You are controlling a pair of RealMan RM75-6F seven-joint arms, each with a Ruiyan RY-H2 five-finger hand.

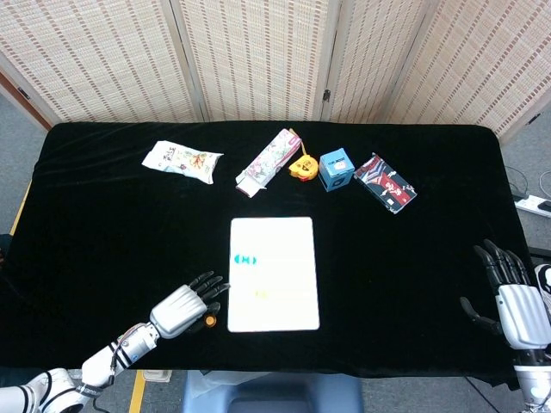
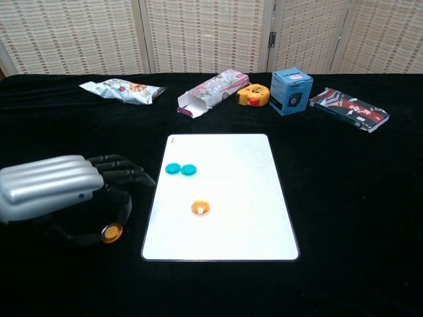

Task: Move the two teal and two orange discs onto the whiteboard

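The whiteboard (image 1: 293, 241) (image 2: 231, 158) lies flat at the table's middle. Two teal discs (image 2: 173, 169) (image 2: 189, 170) sit side by side on its left part, seen as one teal patch (image 1: 246, 258) from the head. One orange disc (image 2: 200, 207) (image 1: 263, 294) lies on the board below them. My left hand (image 2: 56, 188) (image 1: 179, 310) hovers just left of the board and pinches the second orange disc (image 2: 110, 232) (image 1: 209, 321) between thumb and a finger. My right hand (image 1: 512, 301) hovers at the table's far right edge, fingers spread, holding nothing.
Along the back stand a snack bag (image 2: 122, 91), a pink carton (image 2: 208, 91), a yellow tape measure (image 2: 254, 95), a blue box (image 2: 291, 92) and a dark packet (image 2: 349, 109). Black cloth covers the table (image 2: 350, 198).
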